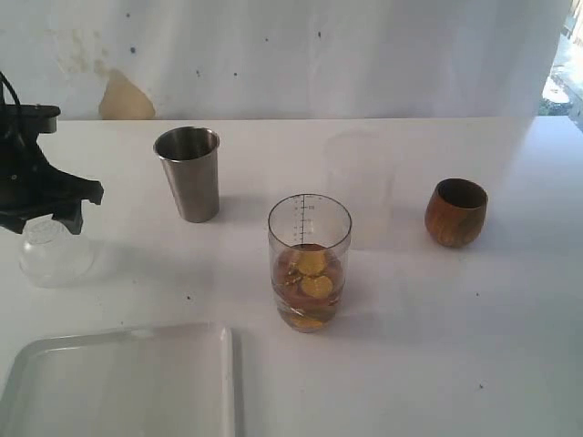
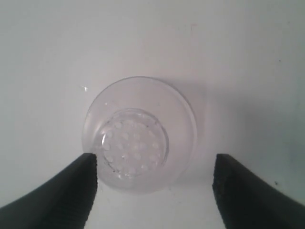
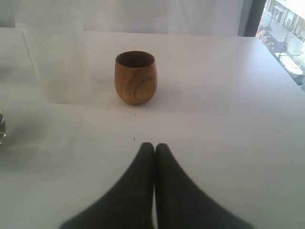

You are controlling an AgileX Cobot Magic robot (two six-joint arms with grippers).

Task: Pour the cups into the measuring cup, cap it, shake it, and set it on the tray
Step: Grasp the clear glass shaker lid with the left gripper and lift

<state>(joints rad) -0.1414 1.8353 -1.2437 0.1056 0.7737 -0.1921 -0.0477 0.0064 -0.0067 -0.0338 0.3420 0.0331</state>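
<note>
Since the tall clear graduated plastic measuring cup at mid-table already holds golden-brown contents, pouring looks done; capping, shaking and setting it on the flat white rectangular tray remain. The clear dome-shaped plastic cap stands on the table at left, axis vertical, perforated neck upward, between the wide-spread jaws of the left gripper; the right gripper is closed, empty.

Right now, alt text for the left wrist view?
A clear dome-shaped cap with a perforated strainer neck sits on the white table, seen from above. The left gripper is open, its dark fingers flanking the cap.
</note>
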